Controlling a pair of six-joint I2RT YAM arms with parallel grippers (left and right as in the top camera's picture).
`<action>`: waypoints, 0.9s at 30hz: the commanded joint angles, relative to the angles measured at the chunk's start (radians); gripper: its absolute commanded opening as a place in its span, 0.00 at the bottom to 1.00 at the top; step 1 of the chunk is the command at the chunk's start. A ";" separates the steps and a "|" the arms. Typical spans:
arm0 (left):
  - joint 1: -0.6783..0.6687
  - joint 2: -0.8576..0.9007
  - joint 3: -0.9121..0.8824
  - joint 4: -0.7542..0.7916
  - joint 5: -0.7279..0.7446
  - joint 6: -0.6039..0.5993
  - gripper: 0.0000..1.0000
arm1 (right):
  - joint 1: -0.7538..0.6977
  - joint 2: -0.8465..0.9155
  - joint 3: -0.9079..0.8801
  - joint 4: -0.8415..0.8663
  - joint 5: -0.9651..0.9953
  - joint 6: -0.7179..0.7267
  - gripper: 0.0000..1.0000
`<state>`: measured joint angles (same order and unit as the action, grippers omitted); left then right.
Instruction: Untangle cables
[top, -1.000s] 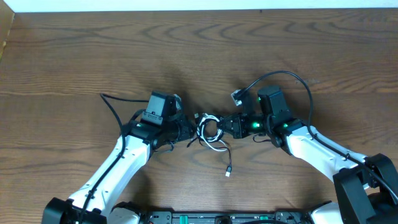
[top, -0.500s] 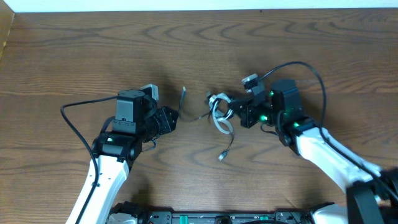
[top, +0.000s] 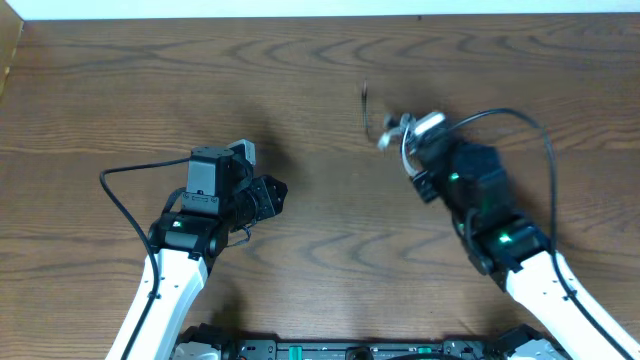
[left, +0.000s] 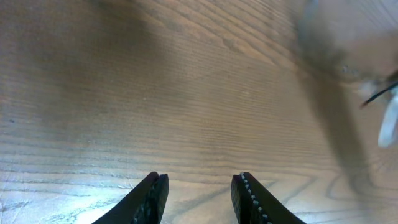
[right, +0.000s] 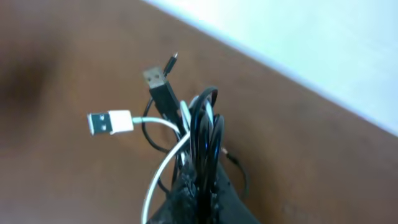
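The cables (top: 393, 133), one white (right: 163, 163) and one black (right: 205, 134), hang as one tangled bundle in my right gripper (top: 412, 156). In the right wrist view its jaws (right: 202, 196) are shut on several black loops. A white USB plug (right: 109, 122) and a black USB plug (right: 159, 85) stick out above the jaws. A thin black end (top: 365, 100) points toward the far side of the table. My left gripper (top: 268, 196) sits well to the left of the bundle, open, with only wood between its fingers (left: 155, 194).
The wooden table (top: 300, 70) runs to a pale wall along its far edge. A thick black arm cable (top: 130, 180) loops out left of the left arm, and another arm cable (top: 535, 130) arcs over the right arm.
The left gripper let go of the tangle and drew back to the left. The right gripper swung right and toward the far edge, carrying the whole bundle with it.
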<state>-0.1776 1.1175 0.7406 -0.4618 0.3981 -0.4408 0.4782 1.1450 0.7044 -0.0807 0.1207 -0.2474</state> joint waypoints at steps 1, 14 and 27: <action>0.003 0.005 0.001 -0.002 0.014 -0.010 0.38 | 0.078 0.048 0.002 -0.075 0.049 -0.053 0.01; 0.001 0.006 0.001 -0.005 0.073 -0.010 0.38 | 0.196 0.095 0.002 -0.148 0.019 0.132 0.99; 0.001 0.006 0.001 -0.009 0.074 -0.010 0.39 | -0.138 0.106 0.002 -0.140 -0.020 0.670 0.97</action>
<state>-0.1776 1.1175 0.7406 -0.4675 0.4656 -0.4461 0.3904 1.2560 0.7036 -0.2192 0.1303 0.3058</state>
